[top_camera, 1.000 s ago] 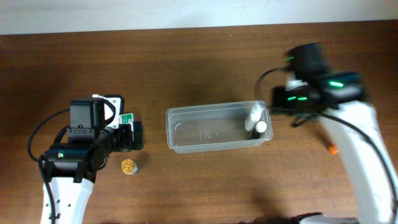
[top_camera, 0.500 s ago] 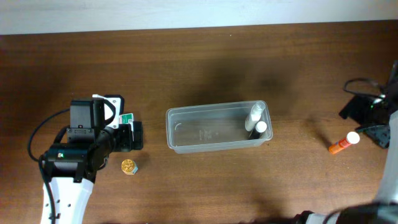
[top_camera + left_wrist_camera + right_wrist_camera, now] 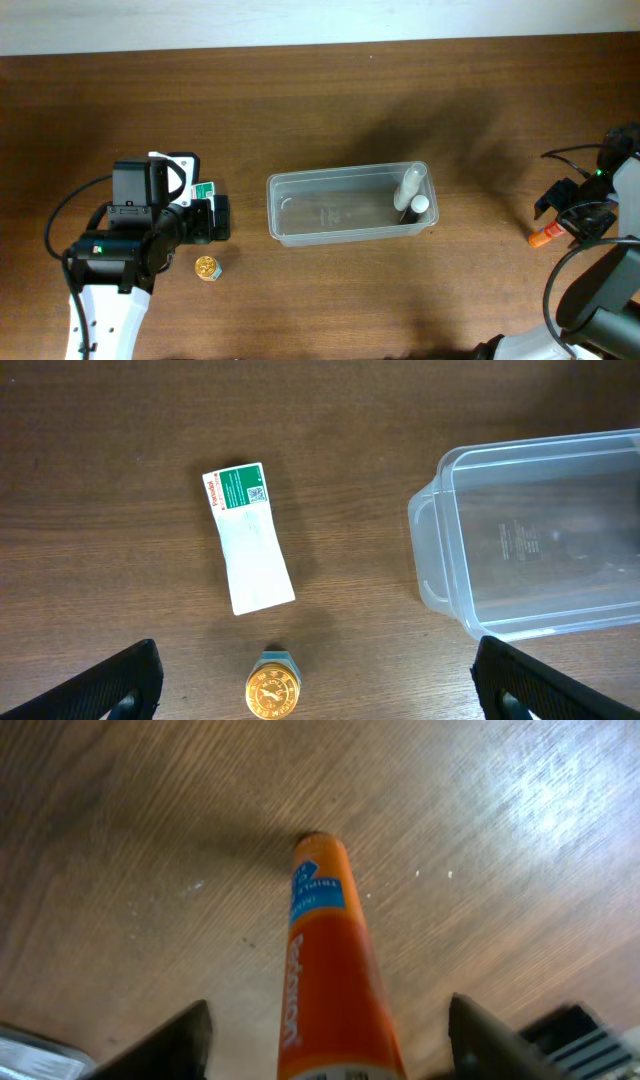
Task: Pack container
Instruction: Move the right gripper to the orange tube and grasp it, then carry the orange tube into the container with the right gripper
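The clear plastic container (image 3: 340,207) lies mid-table and holds a white bottle and a white-capped black one at its right end. Its left end shows in the left wrist view (image 3: 520,540). My left gripper (image 3: 214,220) is open and empty, left of the container. In the left wrist view (image 3: 318,665) its fingers span a gold-capped little jar (image 3: 273,691). My right gripper (image 3: 568,208) is at the far right, open over an orange tube (image 3: 543,238). In the right wrist view the tube (image 3: 330,970) lies between the spread fingers (image 3: 330,1035), with a gap on each side.
A white sachet with a green label (image 3: 248,538) lies on the table ahead of the left gripper, also seen overhead (image 3: 204,190). The gold-capped jar (image 3: 207,268) stands below it. The table is dark brown wood, with a pale wall behind.
My right arm has swung from the container's right end out to the far right and come down over the orange tube. The left arm has not moved.
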You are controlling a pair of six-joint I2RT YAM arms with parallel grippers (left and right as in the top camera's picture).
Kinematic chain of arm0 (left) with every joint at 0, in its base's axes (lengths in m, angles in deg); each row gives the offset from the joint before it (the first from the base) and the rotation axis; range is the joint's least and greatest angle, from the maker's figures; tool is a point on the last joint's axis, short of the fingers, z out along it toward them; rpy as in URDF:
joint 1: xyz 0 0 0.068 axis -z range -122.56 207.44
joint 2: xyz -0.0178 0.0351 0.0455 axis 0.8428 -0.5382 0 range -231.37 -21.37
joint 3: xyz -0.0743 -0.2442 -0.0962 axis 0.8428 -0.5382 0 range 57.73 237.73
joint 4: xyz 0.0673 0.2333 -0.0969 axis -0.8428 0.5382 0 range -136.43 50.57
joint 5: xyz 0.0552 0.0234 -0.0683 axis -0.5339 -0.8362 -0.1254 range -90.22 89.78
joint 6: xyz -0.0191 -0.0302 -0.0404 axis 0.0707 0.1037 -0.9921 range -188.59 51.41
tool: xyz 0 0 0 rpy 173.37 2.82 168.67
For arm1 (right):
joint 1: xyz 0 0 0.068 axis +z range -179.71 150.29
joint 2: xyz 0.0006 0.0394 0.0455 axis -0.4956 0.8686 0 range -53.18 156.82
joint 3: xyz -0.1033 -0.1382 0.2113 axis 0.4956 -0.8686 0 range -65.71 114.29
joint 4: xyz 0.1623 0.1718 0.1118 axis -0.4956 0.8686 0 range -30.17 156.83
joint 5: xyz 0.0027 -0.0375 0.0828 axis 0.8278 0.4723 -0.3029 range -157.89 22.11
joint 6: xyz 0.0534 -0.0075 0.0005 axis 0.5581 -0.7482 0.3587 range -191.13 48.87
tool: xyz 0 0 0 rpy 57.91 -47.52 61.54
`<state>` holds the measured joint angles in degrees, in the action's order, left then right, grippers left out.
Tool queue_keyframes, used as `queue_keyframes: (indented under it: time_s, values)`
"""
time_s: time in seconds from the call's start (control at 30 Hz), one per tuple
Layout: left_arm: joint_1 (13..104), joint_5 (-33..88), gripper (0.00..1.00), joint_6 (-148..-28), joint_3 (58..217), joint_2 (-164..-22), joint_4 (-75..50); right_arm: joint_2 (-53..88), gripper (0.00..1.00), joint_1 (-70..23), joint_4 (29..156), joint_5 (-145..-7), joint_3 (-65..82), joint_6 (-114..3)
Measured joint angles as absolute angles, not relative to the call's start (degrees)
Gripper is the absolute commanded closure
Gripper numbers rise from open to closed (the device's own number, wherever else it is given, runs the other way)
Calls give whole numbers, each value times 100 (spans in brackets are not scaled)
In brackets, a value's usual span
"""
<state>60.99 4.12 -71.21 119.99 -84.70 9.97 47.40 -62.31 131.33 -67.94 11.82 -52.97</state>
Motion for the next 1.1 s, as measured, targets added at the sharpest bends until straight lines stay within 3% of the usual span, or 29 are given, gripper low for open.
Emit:
queue_keyframes:
  time_s: [0.13, 0.43, 0.87, 1.1]
  values:
    - [6099, 412, 1, -7121, 11999, -8470, 997, 4740, 65, -6231, 13105, -6801, 1182, -5315]
    - [6099, 414, 1, -7121, 11999, -8470, 997, 4740, 80, -6231, 13107, -6816, 1182, -5324]
    - [6099, 412, 1, -7121, 11999, -8470, 997, 4189, 80, -6034, 13691, -7061, 1303, -5590]
    - [6099, 414, 0, -7121, 11999, -8470, 997, 2967, 80, -4666, 14819, -7352, 2356, -6006]
